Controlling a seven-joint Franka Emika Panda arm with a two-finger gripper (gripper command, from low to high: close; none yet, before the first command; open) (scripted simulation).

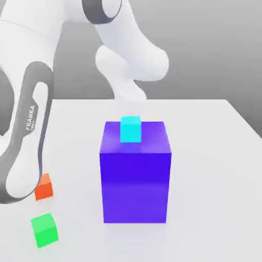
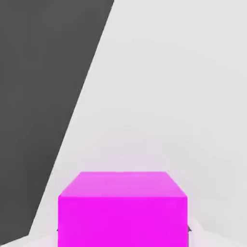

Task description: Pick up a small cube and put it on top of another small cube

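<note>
White tabletop under a grey backdrop carries the arm lettered "FRANKA", whose gripper is clamped on a magenta cube sitting right between its fingers.

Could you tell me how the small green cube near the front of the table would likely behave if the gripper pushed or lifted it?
The green cube has flat faces and sharp edges, so it would probably slide on the white table rather than roll. It looks rigid, so parallel fingers should likely grip opposite faces without deforming it. Being as wide as it is tall, it seems unlikely to tip.
</note>
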